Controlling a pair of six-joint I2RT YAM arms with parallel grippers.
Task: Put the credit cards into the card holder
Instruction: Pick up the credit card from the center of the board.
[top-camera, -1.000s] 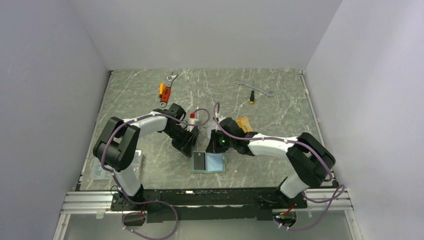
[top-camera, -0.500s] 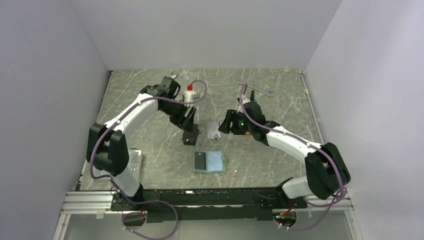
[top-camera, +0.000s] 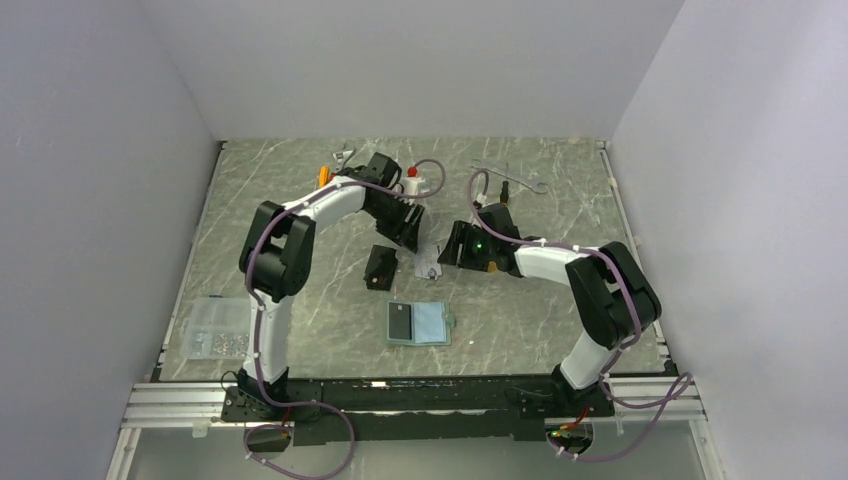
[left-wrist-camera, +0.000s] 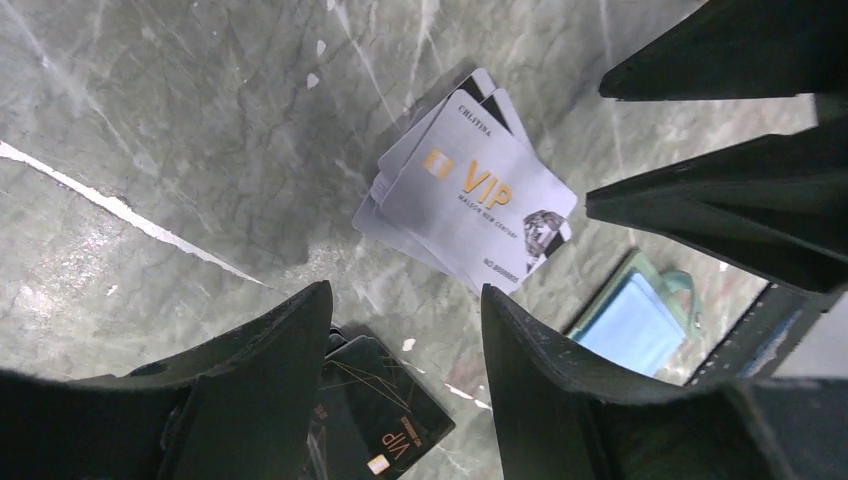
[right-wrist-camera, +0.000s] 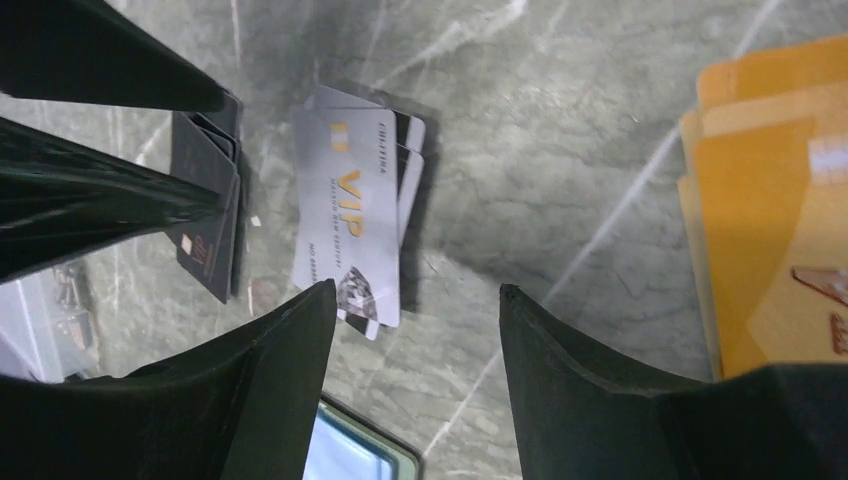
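Hovering over silver cards (left-wrist-camera: 470, 195): left gripper (left-wrist-camera: 405, 300), right gripper (right-wrist-camera: 415, 292), both spread wide, empty; holder (top-camera: 419, 323) unfolded on tabletop (top-camera: 320, 305).

The top silver card (left-wrist-camera: 470, 195) of the grey stack, at about one o'clock in the left wrist view, carries a large gold "VIP". Along its upper edge a small dark line reads roughly "CHLTINA". Under the "VIP" runs a finer gold line too small to read, and near the lower corner a dark line begins "NO." with digits that blur. The black card (left-wrist-camera: 385, 435), at seven o'clock in that view, shows a small gold "VIP". In the right wrist view the silver card's "VIP" runs sideways at ten o'clock, and the orange cards (right-wrist-camera: 770, 200) at three o'clock bear a reddish mark cut off at the edge, unreadable.
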